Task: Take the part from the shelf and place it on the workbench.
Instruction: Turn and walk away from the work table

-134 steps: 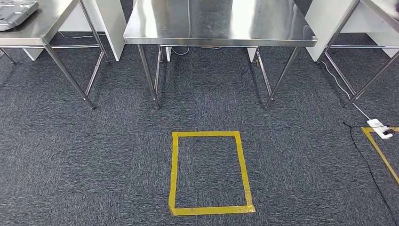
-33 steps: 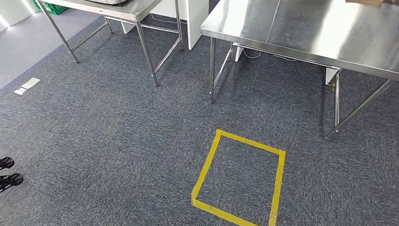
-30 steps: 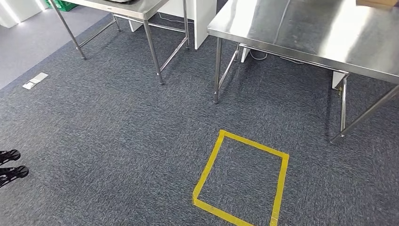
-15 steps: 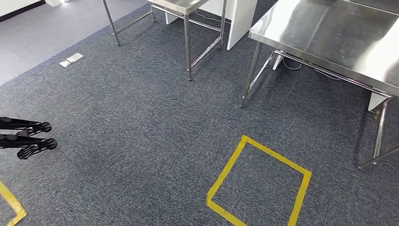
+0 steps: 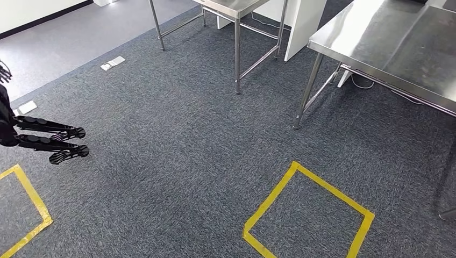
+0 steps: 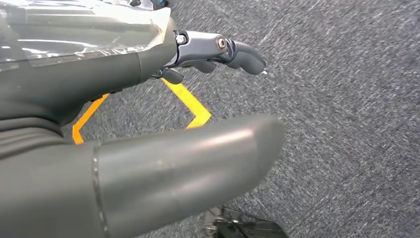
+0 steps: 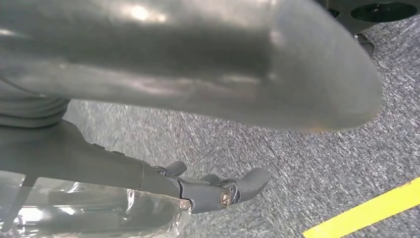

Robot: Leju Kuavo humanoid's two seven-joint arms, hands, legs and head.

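Observation:
A steel workbench [image 5: 398, 43] stands at the upper right of the head view with a bare shiny top, and a second steel table [image 5: 231, 6] stands further back. My left hand [image 6: 89, 64] hangs above the carpet with its thumb apart from its fingers [image 6: 237, 52] and nothing in it. My right hand [image 7: 99, 163] hangs the same way, thumb spread from the fingers [image 7: 233, 191], holding nothing.
Dark grey carpet covers the floor. A yellow tape square [image 5: 306, 215] lies in front of the workbench and another tape corner [image 5: 32, 204] at the lower left. The black legs of a stand [image 5: 54, 142] reach in from the left. Floor socket plates [image 5: 112, 63] lie near the paler floor.
The camera has turned to the left, so the whole scene has slid to the right. The black stand legs and the second tape mark have come into the picture at the left.

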